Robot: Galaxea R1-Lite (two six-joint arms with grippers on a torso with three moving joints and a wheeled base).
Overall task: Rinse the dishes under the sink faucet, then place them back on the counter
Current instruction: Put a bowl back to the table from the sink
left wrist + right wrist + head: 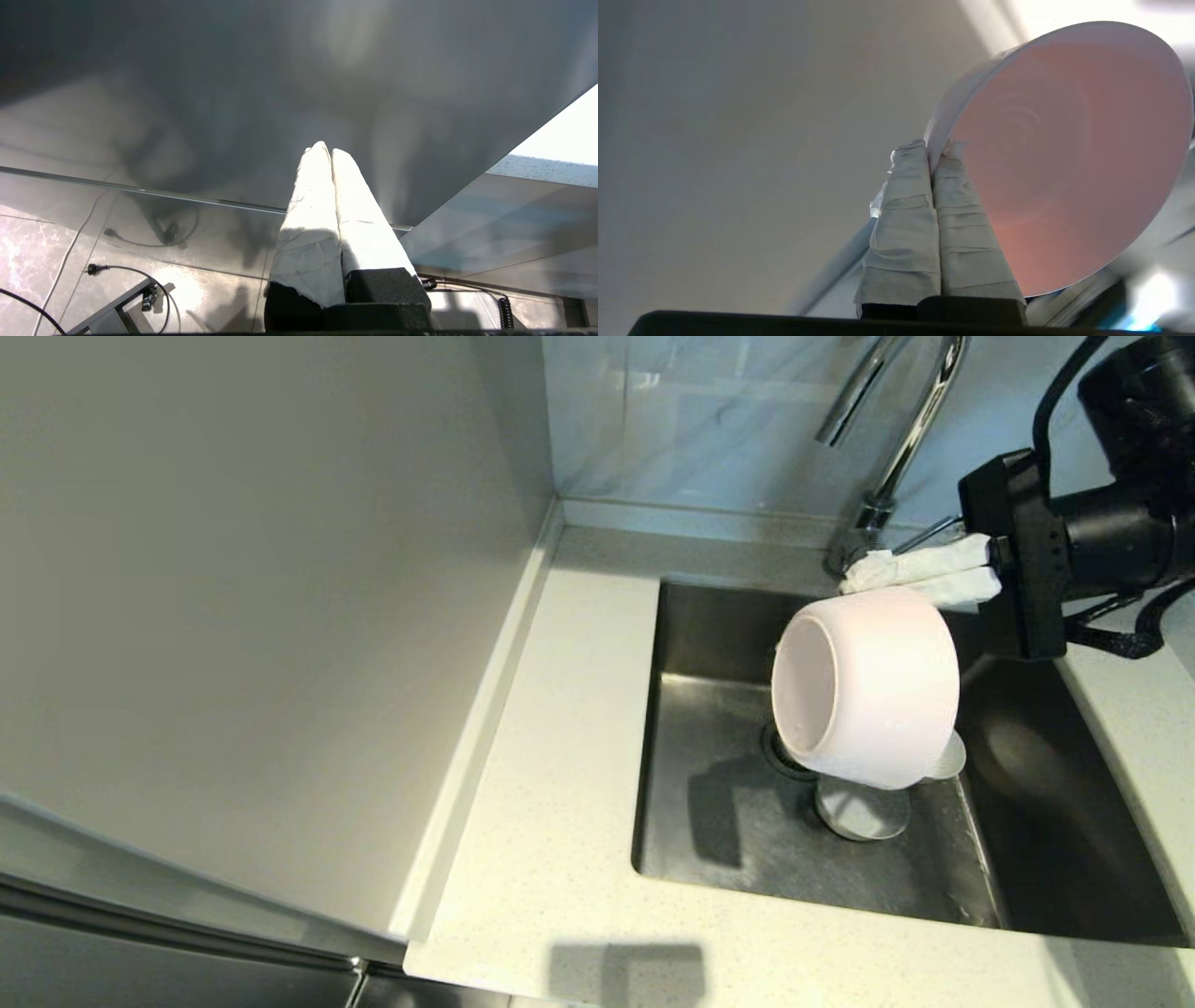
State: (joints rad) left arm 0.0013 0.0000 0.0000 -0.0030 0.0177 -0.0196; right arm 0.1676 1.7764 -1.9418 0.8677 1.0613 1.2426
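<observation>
My right gripper point(851, 581) reaches in from the right and is shut on the rim of the pale pink bowl point(868, 686). The bowl hangs tipped on its side above the sink point(709, 803), over the drain, with its mouth facing left. In the right wrist view the fingertips point(934, 151) pinch the bowl's point(1064, 154) wall. The chrome faucet point(910, 420) rises just behind the fingers, its lever point(934, 534) beside them. A round grey shape point(864, 807) lies under the bowl, partly hidden. The white and grey-white bowls are partly in view, one of them as this grey shape. My left gripper point(327, 149) is shut and holds nothing.
The speckled counter point(551, 756) runs left of and in front of the sink. A smooth beige-grey side panel point(261, 597) stands along its left edge. The left gripper hangs off to the side near a grey panel point(280, 93), above a floor with cables point(107, 268).
</observation>
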